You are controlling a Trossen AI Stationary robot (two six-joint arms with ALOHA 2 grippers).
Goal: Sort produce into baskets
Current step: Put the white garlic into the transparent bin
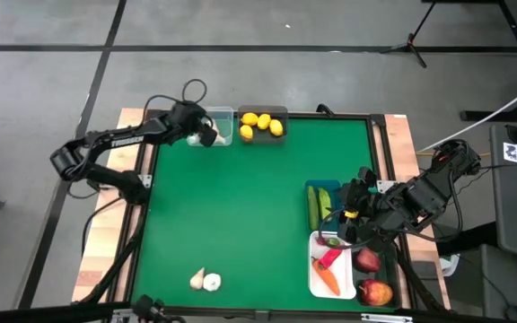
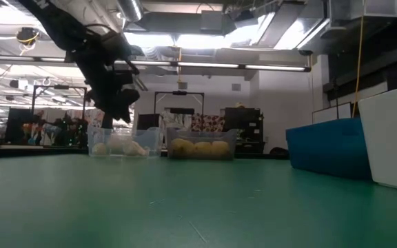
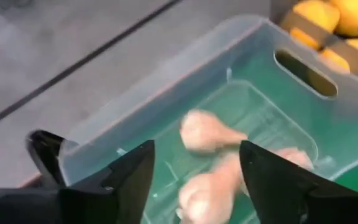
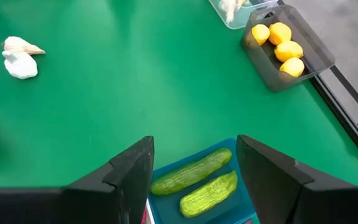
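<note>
My left gripper (image 1: 206, 133) is open and empty just above the clear basket (image 1: 223, 115) at the table's far left; it also shows in the low view (image 2: 119, 103). Several white garlic bulbs (image 3: 207, 132) lie in that basket. The dark basket (image 1: 281, 112) beside it holds yellow lemons (image 1: 262, 124). My right gripper (image 1: 348, 212) is open and empty over the blue basket (image 1: 323, 186), where two green cucumbers (image 4: 194, 171) lie. Two garlic bulbs (image 1: 205, 281) lie on the green mat near the front edge.
A white basket (image 1: 312, 287) at the front right holds a carrot (image 1: 328, 279) and a red pepper (image 1: 330, 257), and another dark basket to its right holds two red apples (image 1: 368, 260). The middle of the green mat (image 1: 240, 206) is open. A raised frame runs round the mat.
</note>
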